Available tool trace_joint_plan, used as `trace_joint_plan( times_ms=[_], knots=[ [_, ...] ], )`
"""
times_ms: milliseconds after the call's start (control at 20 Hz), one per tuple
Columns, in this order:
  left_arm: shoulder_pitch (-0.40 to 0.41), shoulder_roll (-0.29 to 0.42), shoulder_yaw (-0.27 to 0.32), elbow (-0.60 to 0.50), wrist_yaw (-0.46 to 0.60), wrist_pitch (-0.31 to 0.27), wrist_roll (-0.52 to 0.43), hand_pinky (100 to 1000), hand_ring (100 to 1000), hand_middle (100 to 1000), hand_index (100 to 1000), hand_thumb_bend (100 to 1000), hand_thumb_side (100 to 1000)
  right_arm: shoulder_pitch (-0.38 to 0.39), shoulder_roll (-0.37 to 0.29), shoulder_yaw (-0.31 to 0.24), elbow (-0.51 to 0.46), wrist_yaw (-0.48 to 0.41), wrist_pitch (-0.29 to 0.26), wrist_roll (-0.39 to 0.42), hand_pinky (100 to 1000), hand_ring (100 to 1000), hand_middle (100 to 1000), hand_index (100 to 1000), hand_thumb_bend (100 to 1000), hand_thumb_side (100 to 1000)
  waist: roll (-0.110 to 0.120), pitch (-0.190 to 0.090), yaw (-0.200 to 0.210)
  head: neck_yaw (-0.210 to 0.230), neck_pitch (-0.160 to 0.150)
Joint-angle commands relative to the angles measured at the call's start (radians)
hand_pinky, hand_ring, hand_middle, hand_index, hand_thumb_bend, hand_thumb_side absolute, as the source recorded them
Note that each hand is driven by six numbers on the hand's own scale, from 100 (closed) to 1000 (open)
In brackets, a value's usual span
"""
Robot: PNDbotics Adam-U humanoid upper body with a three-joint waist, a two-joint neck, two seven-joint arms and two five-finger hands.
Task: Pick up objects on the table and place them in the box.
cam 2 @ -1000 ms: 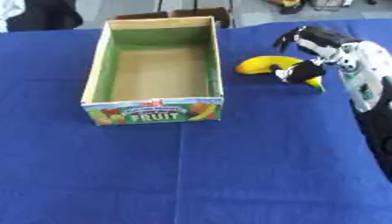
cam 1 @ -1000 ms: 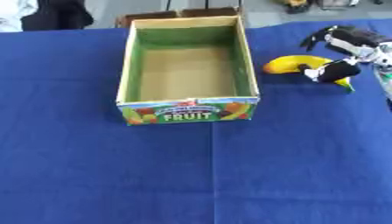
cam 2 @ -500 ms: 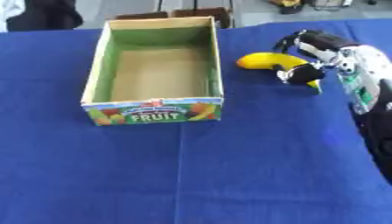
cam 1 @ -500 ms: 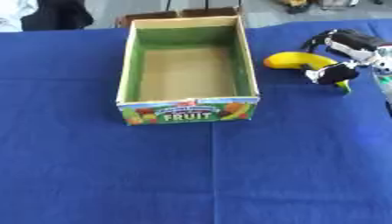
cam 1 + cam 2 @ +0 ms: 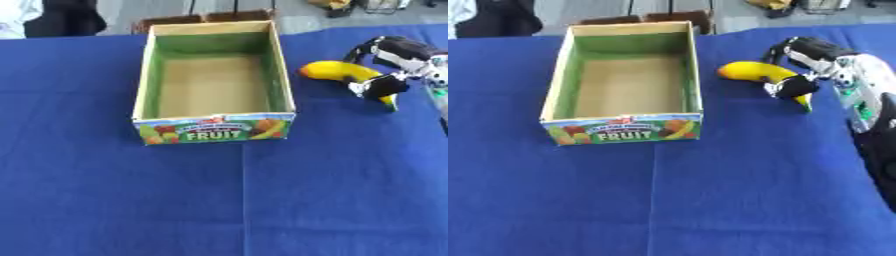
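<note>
A yellow banana [image 5: 750,71] lies on the blue cloth to the right of the box. My right hand [image 5: 820,52] comes in from the right edge and is curled round the banana's right half, black fingers arched over its far side and the thumb [image 5: 789,87] pressed against its near side. The banana's green tip pokes out below the thumb. The cardboard fruit box [image 5: 623,129] stands left of centre with its top open and nothing visible inside. My left hand shows in neither view.
The blue tablecloth [image 5: 710,200] spreads wide in front of the box and to its left. My right forearm [image 5: 868,115] runs down the right edge. Dark items and a brown crate [image 5: 645,17] sit beyond the table's far edge.
Almost nothing: my right hand stays curled round the banana at the same spot beside the box, with only a slight shift of hand and fruit.
</note>
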Motion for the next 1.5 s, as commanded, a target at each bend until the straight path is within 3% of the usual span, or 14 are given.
trace_joint_plan(
  times_ms=[50,800,1500],
  knots=[
    [-0.002,0.009,0.002,-0.020,0.002,0.004,0.000,732,787,797,911,100,908,-0.022,-0.021,-0.008,-0.002,-0.004,0.003,-0.003,721,870,608,800,133,399,0.000,-0.262,-0.002,-0.002,-0.011],
    [-0.002,0.007,0.001,-0.020,0.002,0.006,0.001,731,786,796,911,100,906,-0.024,-0.018,-0.003,0.025,0.028,-0.007,0.024,721,878,661,831,165,384,0.001,-0.258,0.001,-0.002,-0.014],
    [-0.002,0.006,0.000,-0.020,0.002,0.012,0.002,730,785,795,911,100,901,-0.025,-0.018,-0.009,0.017,-0.012,0.010,-0.047,662,828,530,774,100,410,0.001,-0.255,0.001,0.000,-0.015]
  ],
)
